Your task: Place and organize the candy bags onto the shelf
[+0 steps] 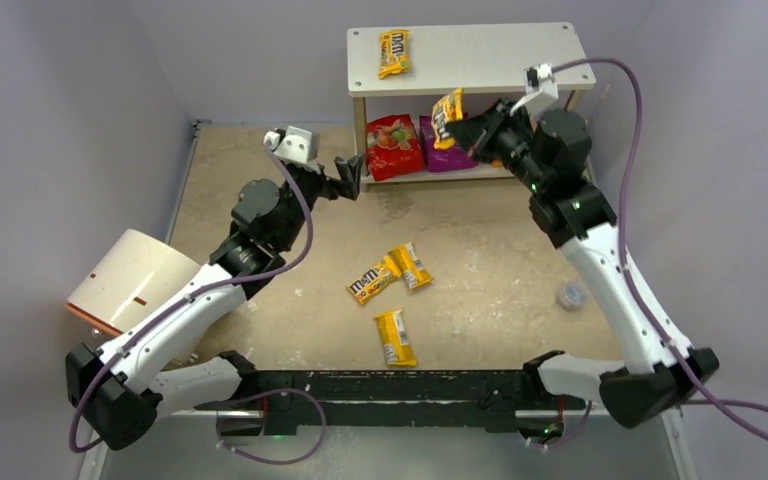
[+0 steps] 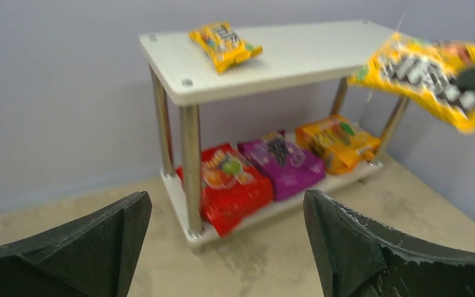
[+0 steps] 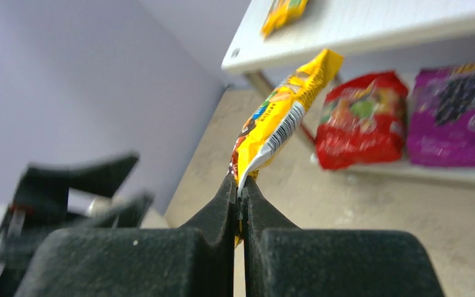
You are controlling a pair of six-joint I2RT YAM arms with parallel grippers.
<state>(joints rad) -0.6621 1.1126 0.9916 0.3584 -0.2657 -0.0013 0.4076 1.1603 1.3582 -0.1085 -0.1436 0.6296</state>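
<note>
The white two-tier shelf [image 1: 480, 55] stands at the back. One yellow candy bag [image 1: 394, 52] lies on its top tier. A red pouch [image 1: 394, 146] and a purple pouch [image 1: 442, 150] sit on the lower tier, with an orange pouch [image 2: 337, 142] beside them. My right gripper [image 1: 468, 128] is shut on another yellow candy bag [image 3: 281, 117], holding it in the air just in front of the shelf's top edge. My left gripper [image 2: 226, 201] is open and empty, high over the table left of the shelf. Three yellow bags [image 1: 374, 283] [image 1: 412, 265] [image 1: 395, 336] lie mid-table.
A white cylinder with an orange rim [image 1: 130, 280] lies on its side at the left, beside my left arm. A small clear cup [image 1: 571, 295] sits on the table near my right arm. Purple walls close in the back and both sides.
</note>
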